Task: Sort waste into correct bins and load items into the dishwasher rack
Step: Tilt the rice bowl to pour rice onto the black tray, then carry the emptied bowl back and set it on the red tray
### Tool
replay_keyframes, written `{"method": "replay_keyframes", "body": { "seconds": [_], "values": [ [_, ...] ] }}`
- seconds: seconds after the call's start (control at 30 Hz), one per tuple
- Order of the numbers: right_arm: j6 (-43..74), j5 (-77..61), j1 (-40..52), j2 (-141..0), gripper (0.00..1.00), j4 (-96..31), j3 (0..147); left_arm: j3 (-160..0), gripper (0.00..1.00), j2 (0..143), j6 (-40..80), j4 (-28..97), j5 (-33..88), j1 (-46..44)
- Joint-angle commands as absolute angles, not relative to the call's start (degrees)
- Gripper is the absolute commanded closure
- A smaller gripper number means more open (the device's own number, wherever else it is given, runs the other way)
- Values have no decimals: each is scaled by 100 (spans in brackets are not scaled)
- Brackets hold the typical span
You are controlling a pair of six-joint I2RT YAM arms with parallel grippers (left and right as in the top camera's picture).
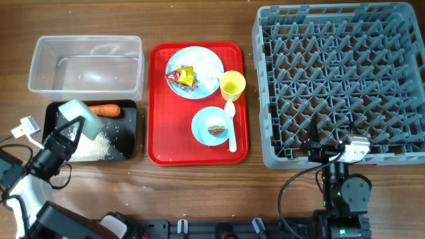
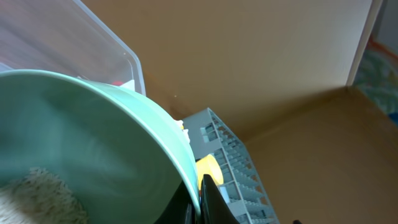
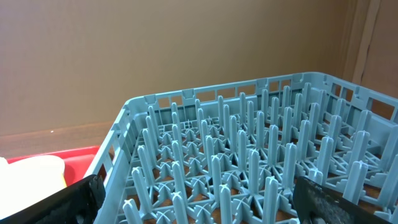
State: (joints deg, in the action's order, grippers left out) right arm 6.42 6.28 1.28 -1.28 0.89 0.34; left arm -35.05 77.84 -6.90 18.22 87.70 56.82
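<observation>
The left pincer (image 1: 68,135) is clenched on the rim of a light blue bowl (image 1: 81,118), holding it tipped over the black tray (image 1: 46,109), which sits left of the red tray (image 1: 166,136). A heap of rice (image 1: 93,146) lies in the black tray under the bowl. The left wrist view shows some grains inside the bowl, so the emptying looks only partly done. The carrot (image 1: 104,110) is already in the black tray. The clear tub (image 1: 86,40), also left of the red tray, holds no more than a few specks.

The right pincer (image 1: 330,151) is released and holds nothing. It hovers above the counter (image 1: 199,192) well right of the red tray, by the near wall of the rack (image 1: 339,79).

Most of the job appears to be left. On the red tray sit the plate (image 1: 206,63) with wrappers (image 1: 182,76) and tissue (image 1: 210,81), the yellow cup (image 1: 232,84), the spoon (image 1: 231,129) and a second bowl (image 1: 207,119) with the brown lump (image 1: 216,130). The rack right of the red tray holds no dishes yet.
</observation>
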Motion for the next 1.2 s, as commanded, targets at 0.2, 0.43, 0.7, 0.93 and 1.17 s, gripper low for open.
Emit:
{"method": "replay_keyframes", "body": {
  "seconds": [0.2, 0.43, 0.7, 0.93, 1.17],
  "values": [
    [685, 685, 104, -134, 0, 113, 30, -3483, 96, 7824, -458, 1918, 9035, 5745],
    [687, 685, 104, -134, 0, 113, 30, -3483, 96, 7854, -491, 1900, 9035, 5760],
    [683, 685, 104, -134, 0, 113, 30, -3483, 94, 7856, -375, 1529, 8788, 5778],
    [687, 685, 104, -134, 0, 113, 30, -3483, 95, 7852, 580, 1433, 9032, 5859],
    [685, 685, 104, -134, 0, 113, 30, -3483, 96, 7854, 548, 1210, 9011, 5867]
  ]
}}
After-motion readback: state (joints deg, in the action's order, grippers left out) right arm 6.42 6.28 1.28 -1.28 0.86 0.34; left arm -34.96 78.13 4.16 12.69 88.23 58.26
